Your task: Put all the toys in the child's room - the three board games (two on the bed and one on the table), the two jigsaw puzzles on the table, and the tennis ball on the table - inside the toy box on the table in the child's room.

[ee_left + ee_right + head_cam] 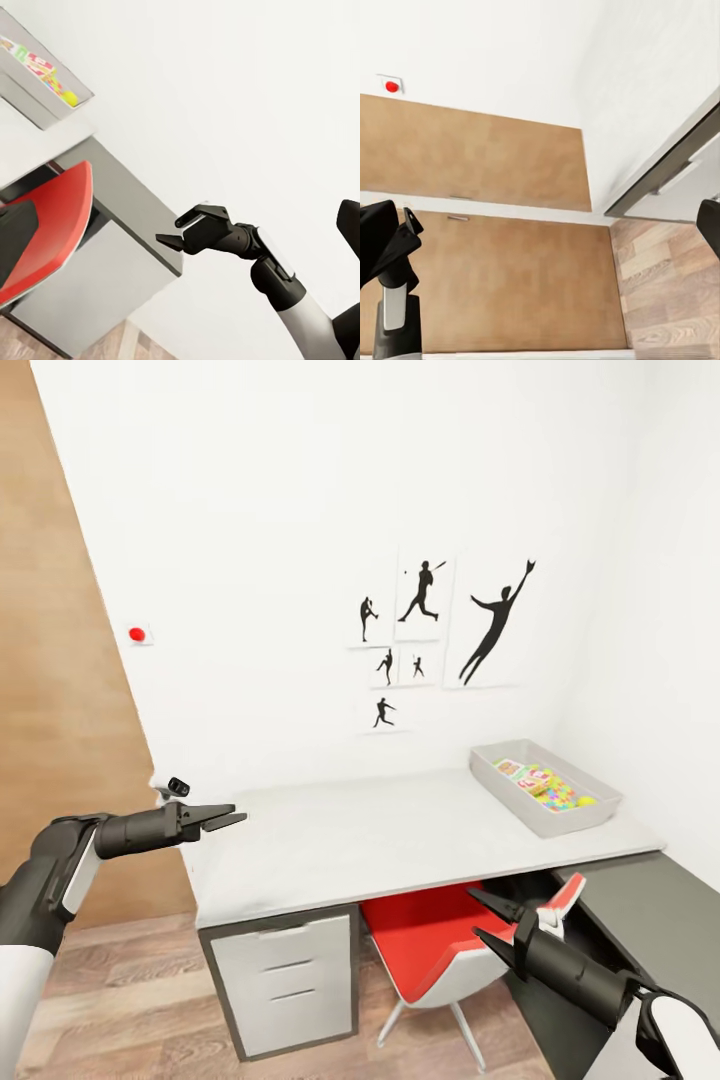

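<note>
The light grey toy box [500,785] stands at the back right of the pale table [380,840], against the wall. Inside it lie a printed board game [512,768], a multicoloured jigsaw puzzle [553,788] and the yellow-green tennis ball [585,800]. The left wrist view also shows the toy box [30,94] and the tennis ball [69,97]. My left gripper [225,818] hovers open and empty at the table's left end. My right gripper [490,920] hangs open and empty in front of the table, above the chair, and shows as the right gripper [178,229] in the left wrist view. The bed is out of view.
A red chair [430,940] is tucked under the table beside the white drawer unit [285,980]. A dark grey surface [650,900] runs along the right wall. A wooden door [50,710] and a red button [137,633] are at the left. Baseball silhouettes [495,620] hang on the wall.
</note>
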You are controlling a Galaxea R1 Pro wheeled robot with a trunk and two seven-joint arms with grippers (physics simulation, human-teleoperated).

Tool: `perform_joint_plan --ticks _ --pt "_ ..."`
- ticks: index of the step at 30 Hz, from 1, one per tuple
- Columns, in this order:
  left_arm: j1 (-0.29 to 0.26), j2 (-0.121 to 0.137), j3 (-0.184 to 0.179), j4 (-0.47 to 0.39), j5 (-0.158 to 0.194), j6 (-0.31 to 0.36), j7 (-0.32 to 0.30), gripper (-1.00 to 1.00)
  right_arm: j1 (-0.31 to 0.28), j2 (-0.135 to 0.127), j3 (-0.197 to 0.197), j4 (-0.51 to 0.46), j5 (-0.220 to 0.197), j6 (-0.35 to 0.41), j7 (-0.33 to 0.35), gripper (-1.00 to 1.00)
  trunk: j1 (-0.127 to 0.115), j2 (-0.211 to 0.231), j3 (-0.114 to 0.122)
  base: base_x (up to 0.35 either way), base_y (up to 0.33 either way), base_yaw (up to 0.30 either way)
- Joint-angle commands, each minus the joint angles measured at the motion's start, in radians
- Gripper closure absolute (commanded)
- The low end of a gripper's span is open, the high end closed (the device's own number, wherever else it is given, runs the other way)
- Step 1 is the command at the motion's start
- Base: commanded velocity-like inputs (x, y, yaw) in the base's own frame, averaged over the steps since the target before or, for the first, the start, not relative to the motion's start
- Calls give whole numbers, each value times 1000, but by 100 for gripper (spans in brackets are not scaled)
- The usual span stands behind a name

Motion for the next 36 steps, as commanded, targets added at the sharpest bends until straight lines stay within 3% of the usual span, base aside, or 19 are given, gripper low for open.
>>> perform_joint_plan --ticks 1,29,31,35,36 --pt "-1 0 0 0 0 11 -4 -100 0 0 -1 0 6 5 6 -100 0 -1 0 -88 30 236" --pt "-1 0 0 2 -2 9 -1 -100 -8 0 1 0 16 4 1 -100 0 -1 26 -88 55 232" --pt "-1 0 0 3 -3 9 1 -100 -8 0 1 0 40 3 0 -100 0 -1 26 -2 1 62" --pt "-1 1 0 18 -3 9 8 -100 -8 12 9 16 141 -27 0 -100 0 -1 27 -1 0 21" --pt "-1 1 0 25 -3 9 9 -100 -8 18 28 21 176 -40 0 -100 0 -1 27 0 0 7"
